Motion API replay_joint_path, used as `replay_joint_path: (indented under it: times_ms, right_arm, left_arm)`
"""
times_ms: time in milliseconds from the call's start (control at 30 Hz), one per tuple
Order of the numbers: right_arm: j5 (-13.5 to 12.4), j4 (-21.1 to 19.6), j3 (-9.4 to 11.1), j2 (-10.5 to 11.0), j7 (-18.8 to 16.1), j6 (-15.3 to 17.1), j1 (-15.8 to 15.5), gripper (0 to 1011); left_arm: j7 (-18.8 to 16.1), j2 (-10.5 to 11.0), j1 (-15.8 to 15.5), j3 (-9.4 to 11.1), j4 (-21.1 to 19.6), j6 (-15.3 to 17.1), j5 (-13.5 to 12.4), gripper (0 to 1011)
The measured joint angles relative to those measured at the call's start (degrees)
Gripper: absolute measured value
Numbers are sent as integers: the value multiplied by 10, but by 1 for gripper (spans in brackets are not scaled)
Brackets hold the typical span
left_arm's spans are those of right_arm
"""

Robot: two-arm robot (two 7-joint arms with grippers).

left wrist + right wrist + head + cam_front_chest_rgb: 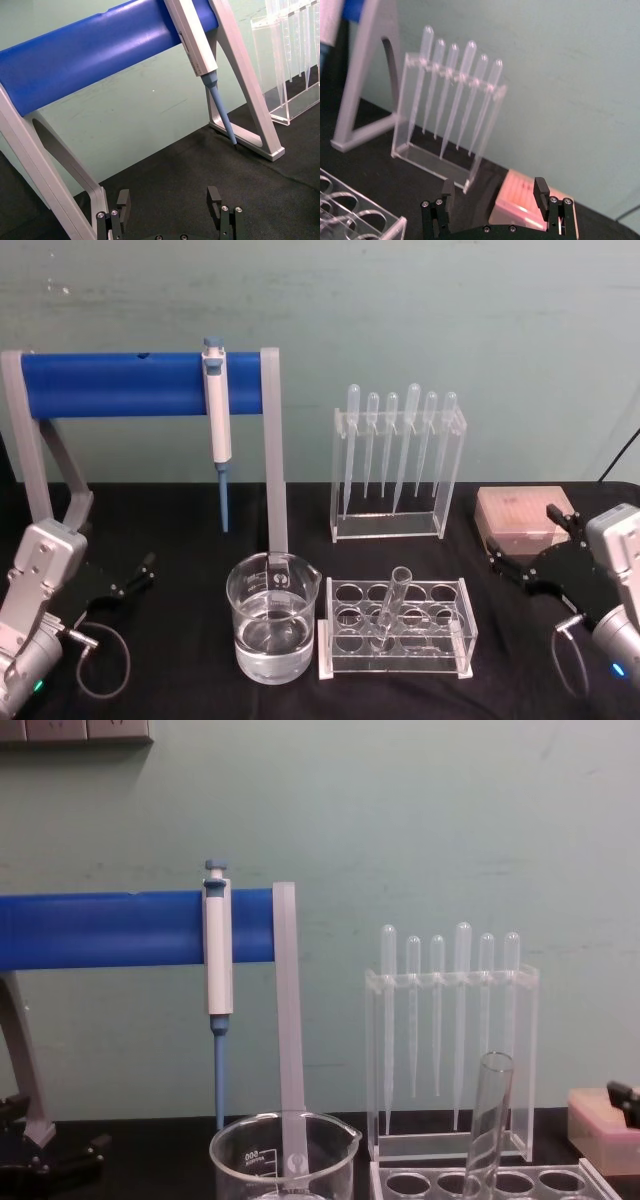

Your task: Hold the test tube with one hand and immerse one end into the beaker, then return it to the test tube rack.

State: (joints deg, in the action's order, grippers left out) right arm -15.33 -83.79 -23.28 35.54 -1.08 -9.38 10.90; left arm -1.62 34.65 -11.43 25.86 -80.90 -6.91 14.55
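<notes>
The test tube (392, 600) (490, 1120) leans tilted in a hole of the clear rack (395, 655), its open rim up. Just left of the rack stands the beaker (272, 625) (285, 1155), holding clear liquid. My left gripper (128, 580) (168, 197) rests low at the table's left side, open and empty, well left of the beaker. On the right side, my right gripper (525, 537) (494, 186) is also open and empty, right of the rack and close to a pink box.
A grey stand with a blue bar (140, 382) carries a white-and-blue pipettor (216, 430) behind the beaker. A clear holder with several pipettes (398, 465) stands behind the rack. A pink tip box (520, 512) sits at the back right. Black cloth covers the table.
</notes>
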Motion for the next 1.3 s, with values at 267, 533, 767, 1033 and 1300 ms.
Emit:
replay_joint_path:
  times_ms: [267, 533, 767, 1033, 1300]
  right_arm:
    - [-43, -36, 21, 25, -74, -28, -22, 1002]
    - [-112, -62, 31, 74, -212, -56, -49, 1002]
    - [-133, -65, 23, 108, -309, -44, -51, 1002]
    - [-148, -40, 5, 89, -400, -60, -20, 1002]
    - [-148, -6, -13, 44, -452, -81, 22, 1002]
  left_arm:
    - [0, 0, 0, 0, 0, 0, 0, 1000]
    - [0, 0, 0, 0, 0, 0, 0, 1000]
    - [0, 0, 0, 0, 0, 0, 0, 1000]
    - [0, 0, 0, 0, 0, 0, 0, 1000]
    - [0, 0, 0, 0, 0, 0, 0, 1000]
